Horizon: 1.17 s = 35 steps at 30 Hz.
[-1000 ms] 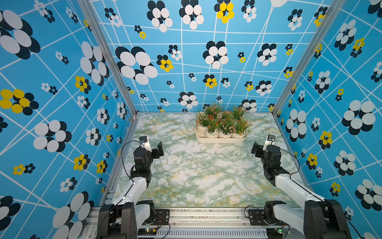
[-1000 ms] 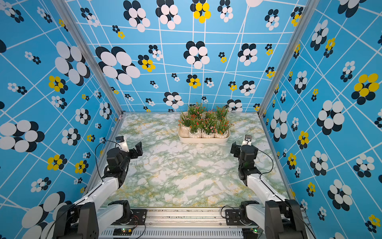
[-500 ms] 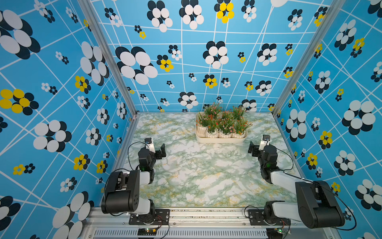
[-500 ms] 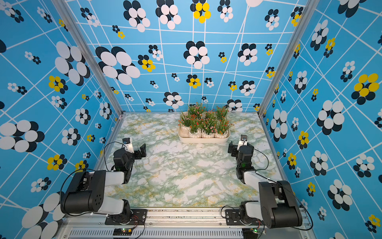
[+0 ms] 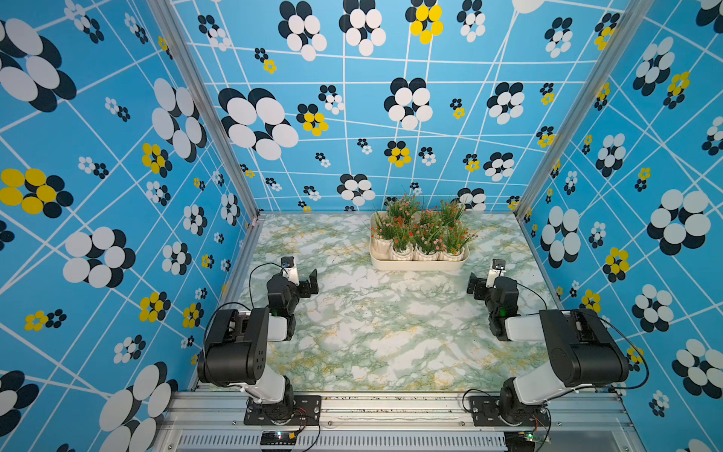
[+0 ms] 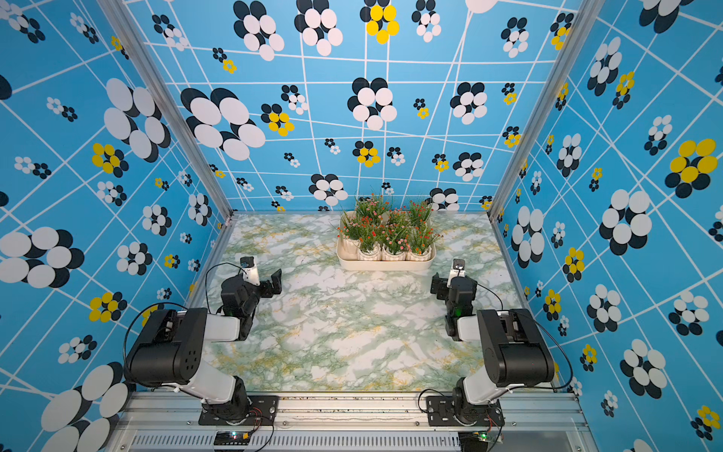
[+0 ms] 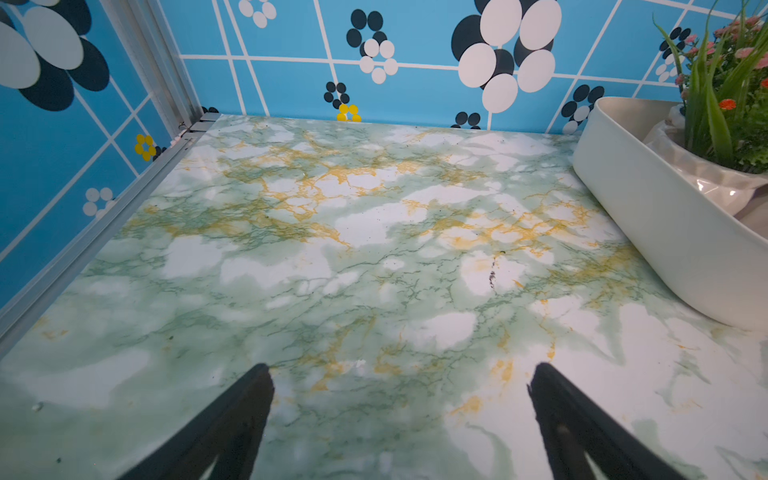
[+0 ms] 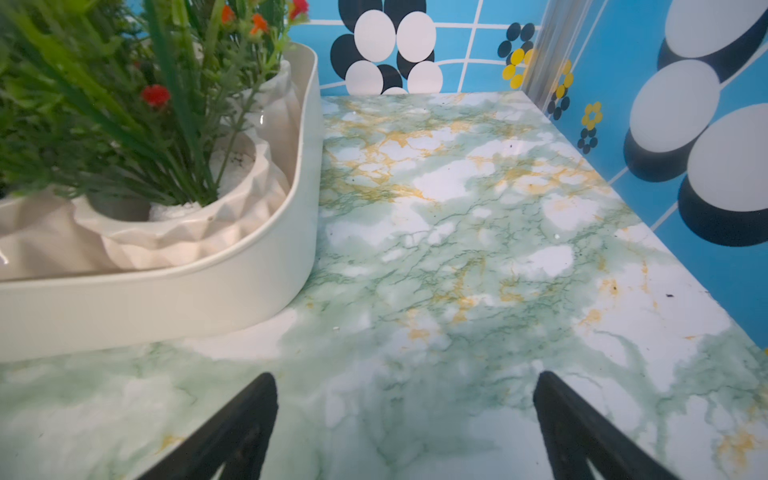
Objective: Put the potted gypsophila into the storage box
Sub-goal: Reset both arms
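The cream-white storage box [image 5: 418, 267] [image 6: 385, 266] stands at the back right of the table in both top views. Several potted gypsophila [image 5: 424, 235] [image 6: 393, 235] fill it, white ribbed pots with green tufts and pink, red and orange blossoms. My left gripper [image 5: 303, 281] [image 6: 270, 283] hovers low near the left side, open and empty, well short of the box. My right gripper [image 5: 483, 285] [image 6: 442, 283] sits low just in front of the box's right end, open and empty. The left wrist view has the gripper [image 7: 399, 374] over bare table with the box [image 7: 648, 216] to one side. In the right wrist view the gripper [image 8: 405, 382] is near the box [image 8: 208, 299] and a pot [image 8: 187, 232].
Blue flower-patterned walls [image 5: 117, 195] close in the marbled table [image 5: 383, 332] on three sides, with aluminium posts [image 5: 250, 219] at the back corners. A metal rail [image 5: 391, 407] carrying both arm bases runs along the front edge.
Both arms have swung forward, their large elbow links swinging up over the front of the table. The grippers came down and stayed open. Box and pots have not moved.
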### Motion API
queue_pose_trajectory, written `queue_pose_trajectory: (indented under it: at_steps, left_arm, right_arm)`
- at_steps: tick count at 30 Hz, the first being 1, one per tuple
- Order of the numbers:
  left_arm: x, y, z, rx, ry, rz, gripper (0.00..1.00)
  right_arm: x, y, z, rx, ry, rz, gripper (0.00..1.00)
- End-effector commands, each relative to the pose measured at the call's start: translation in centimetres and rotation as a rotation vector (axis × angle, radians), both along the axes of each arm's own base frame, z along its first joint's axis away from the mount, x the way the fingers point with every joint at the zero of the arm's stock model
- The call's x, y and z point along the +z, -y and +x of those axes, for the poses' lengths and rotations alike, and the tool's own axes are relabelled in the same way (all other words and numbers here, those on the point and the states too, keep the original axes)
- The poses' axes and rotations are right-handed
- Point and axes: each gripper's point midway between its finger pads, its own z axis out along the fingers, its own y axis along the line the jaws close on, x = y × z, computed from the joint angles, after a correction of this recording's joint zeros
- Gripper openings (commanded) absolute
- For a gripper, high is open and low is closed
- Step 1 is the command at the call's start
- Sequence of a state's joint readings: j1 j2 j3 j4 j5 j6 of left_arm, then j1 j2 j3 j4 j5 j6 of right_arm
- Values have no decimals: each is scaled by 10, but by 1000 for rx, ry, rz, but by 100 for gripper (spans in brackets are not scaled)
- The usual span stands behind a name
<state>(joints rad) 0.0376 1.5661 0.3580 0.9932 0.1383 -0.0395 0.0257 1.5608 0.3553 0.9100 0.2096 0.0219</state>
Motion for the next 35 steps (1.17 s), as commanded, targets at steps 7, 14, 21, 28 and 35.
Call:
queue_pose_trajectory:
  at_steps: [7,14,21,28,35]
  left_arm:
    - [-1,3,2,-7,-18,36,99]
    - [-1,3,2,-7,-17,35,99]
    - [-1,3,2,-7,-18,36,100]
    - [-1,3,2,-7,-17,36,99]
    - [-1,3,2,-6,-17,36,99]
  right_arm:
    - [15,-10,10,55,57,23,99]
    - [15,-9,10,54,57,23,99]
    - [15,-9,10,54,57,23,99]
    - [15,-9,10,54,56,23,99]
    - [15,-9,11,52,52,23,99]
